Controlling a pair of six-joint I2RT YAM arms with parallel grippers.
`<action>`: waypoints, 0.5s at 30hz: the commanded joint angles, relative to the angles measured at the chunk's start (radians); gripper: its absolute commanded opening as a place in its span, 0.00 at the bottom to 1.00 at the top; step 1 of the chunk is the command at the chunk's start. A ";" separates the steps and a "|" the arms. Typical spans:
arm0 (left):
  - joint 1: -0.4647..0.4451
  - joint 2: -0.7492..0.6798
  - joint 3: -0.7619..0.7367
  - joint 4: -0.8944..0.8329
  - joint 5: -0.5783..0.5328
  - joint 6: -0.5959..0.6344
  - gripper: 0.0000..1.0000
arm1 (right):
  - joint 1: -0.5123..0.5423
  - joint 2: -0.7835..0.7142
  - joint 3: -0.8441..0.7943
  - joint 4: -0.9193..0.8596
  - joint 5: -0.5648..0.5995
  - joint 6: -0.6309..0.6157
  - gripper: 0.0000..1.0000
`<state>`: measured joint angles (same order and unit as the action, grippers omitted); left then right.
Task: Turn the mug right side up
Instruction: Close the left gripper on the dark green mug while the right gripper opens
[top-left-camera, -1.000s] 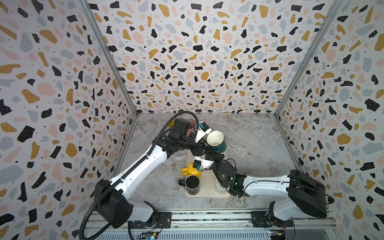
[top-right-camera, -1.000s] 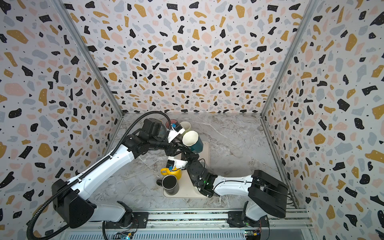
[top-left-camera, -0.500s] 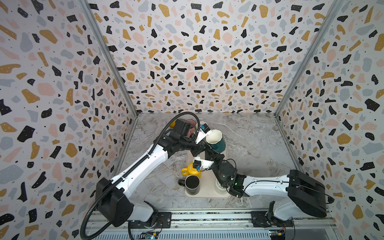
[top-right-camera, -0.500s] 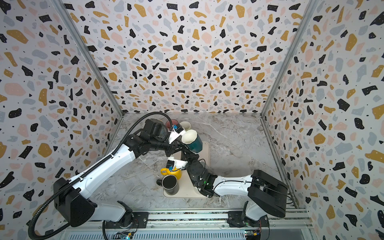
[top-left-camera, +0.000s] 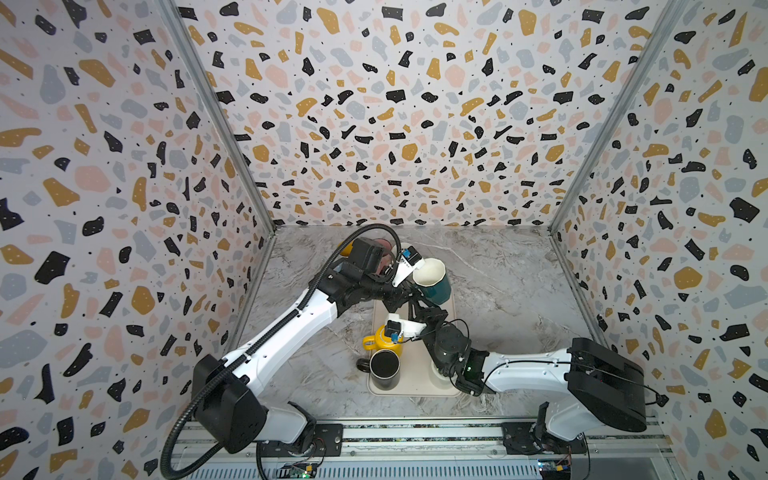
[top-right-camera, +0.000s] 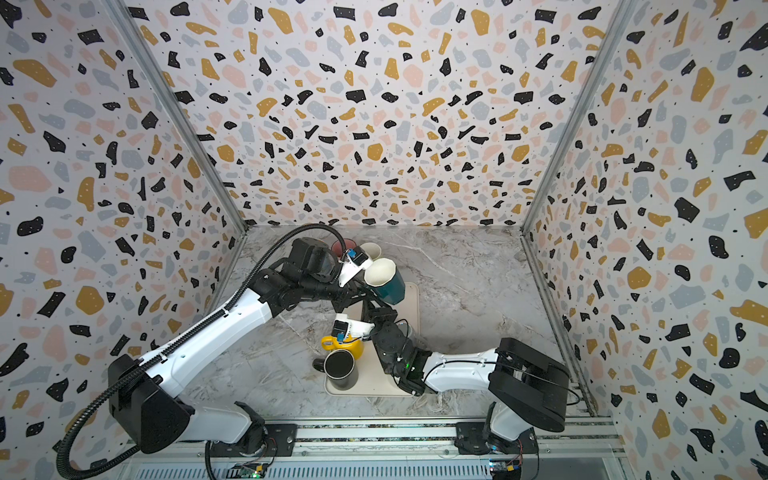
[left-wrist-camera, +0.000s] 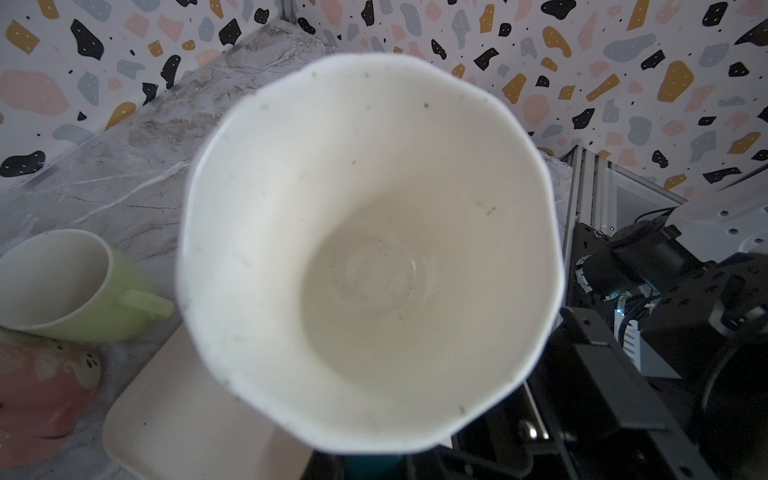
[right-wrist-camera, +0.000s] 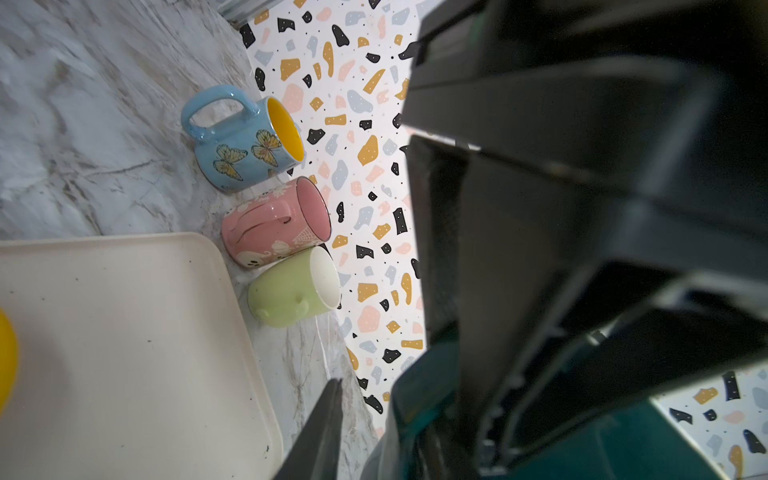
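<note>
**Teal mug aloft, mouth nearly up**

We hold the teal mug (top-left-camera: 432, 282) over the far end of the tray (top-left-camera: 419, 384), tilted with its mouth upward. Our left hand (top-left-camera: 409, 294) pinches it low down and bears its weight. Our right hand (top-left-camera: 420, 311), just beneath, stands parted, probably to let go.

Beside the cream tray (right-wrist-camera: 124, 332), a blue butterfly mug (right-wrist-camera: 243, 141), pink mug (right-wrist-camera: 272, 224) and green mug (right-wrist-camera: 293, 289) lined the worktop (right-wrist-camera: 83, 124) — teal mug (right-wrist-camera: 623, 449) showed close up, half hidden.
</note>
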<state>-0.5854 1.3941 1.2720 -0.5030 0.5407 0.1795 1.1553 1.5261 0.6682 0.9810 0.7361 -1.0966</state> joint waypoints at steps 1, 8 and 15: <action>-0.003 -0.014 -0.015 -0.020 -0.039 -0.023 0.00 | -0.009 -0.042 0.044 0.187 0.091 0.014 0.41; -0.002 -0.027 -0.016 0.030 -0.102 -0.063 0.00 | -0.012 -0.091 0.019 0.173 0.113 0.036 0.56; -0.002 0.003 0.015 0.061 -0.168 -0.110 0.00 | -0.011 -0.215 -0.020 0.114 0.136 0.072 0.62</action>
<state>-0.5945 1.3888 1.2716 -0.4274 0.4240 0.0986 1.1561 1.4319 0.6315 0.9825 0.7883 -1.0740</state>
